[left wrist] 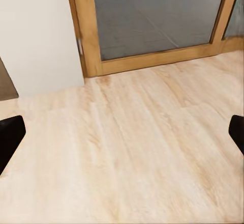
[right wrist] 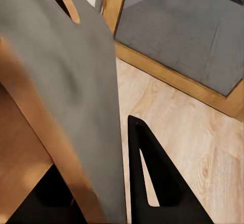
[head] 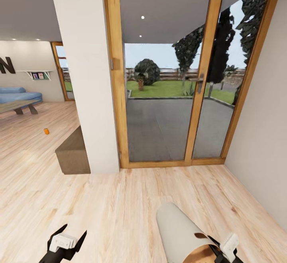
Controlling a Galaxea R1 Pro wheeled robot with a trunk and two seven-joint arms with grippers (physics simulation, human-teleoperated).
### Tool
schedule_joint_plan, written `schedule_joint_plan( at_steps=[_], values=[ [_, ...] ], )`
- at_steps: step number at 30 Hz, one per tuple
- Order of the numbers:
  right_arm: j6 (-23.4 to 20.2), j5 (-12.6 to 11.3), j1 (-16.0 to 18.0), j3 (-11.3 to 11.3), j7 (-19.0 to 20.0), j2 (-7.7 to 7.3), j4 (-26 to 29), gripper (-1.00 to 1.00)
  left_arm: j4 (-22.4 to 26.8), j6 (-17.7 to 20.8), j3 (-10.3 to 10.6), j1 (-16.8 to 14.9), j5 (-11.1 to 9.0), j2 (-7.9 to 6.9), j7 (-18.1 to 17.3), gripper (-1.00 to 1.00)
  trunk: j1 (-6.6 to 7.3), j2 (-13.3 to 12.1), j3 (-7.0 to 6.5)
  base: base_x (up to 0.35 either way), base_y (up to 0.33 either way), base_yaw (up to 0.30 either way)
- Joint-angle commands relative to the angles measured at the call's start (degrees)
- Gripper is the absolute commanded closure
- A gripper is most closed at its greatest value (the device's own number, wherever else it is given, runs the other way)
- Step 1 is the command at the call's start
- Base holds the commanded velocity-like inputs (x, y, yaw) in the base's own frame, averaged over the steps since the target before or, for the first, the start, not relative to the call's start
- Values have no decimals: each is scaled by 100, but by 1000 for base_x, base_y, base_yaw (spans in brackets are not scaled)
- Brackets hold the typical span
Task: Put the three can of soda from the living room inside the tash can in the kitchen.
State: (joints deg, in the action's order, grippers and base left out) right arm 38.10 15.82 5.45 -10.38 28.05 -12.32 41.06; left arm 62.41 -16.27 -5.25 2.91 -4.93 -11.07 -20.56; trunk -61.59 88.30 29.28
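Note:
One orange can of soda [head: 46, 131] stands on the pale wood floor far off to the left, at the living room's edge. My right gripper [head: 223, 248] is shut on the rim of the tash can [head: 179, 223], a grey tapered bin lying tilted with its tan inside toward me. In the right wrist view the bin's grey wall [right wrist: 76, 81] sits between the black fingers [right wrist: 152, 178] of the right gripper [right wrist: 96, 193]. My left gripper [head: 73, 236] hangs open and empty over bare floor, its fingertips [left wrist: 10, 135] spread wide in the left wrist view.
A white pillar [head: 85, 55] and a low brown block [head: 73, 151] stand between me and the living room. Wood-framed glass doors [head: 199, 95] lie straight ahead, with a wall [head: 263, 115] to the right. A blue sofa [head: 16, 95] and coffee table [head: 20, 105] stand at far left.

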Motion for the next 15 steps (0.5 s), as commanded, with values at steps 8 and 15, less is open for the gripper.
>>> schedule_joint_plan(
  at_steps=[8,15],
  values=[
    [213,-214,-427,17,78,-41,368,100,-30,11,-26,7,18,23,-282,-100,177,-322,-145,0,0,0],
    [212,-220,-560,10,65,-9,601,100,-63,52,-43,4,38,26,-295,-100,220,-402,-181,0,0,0]
  ],
)
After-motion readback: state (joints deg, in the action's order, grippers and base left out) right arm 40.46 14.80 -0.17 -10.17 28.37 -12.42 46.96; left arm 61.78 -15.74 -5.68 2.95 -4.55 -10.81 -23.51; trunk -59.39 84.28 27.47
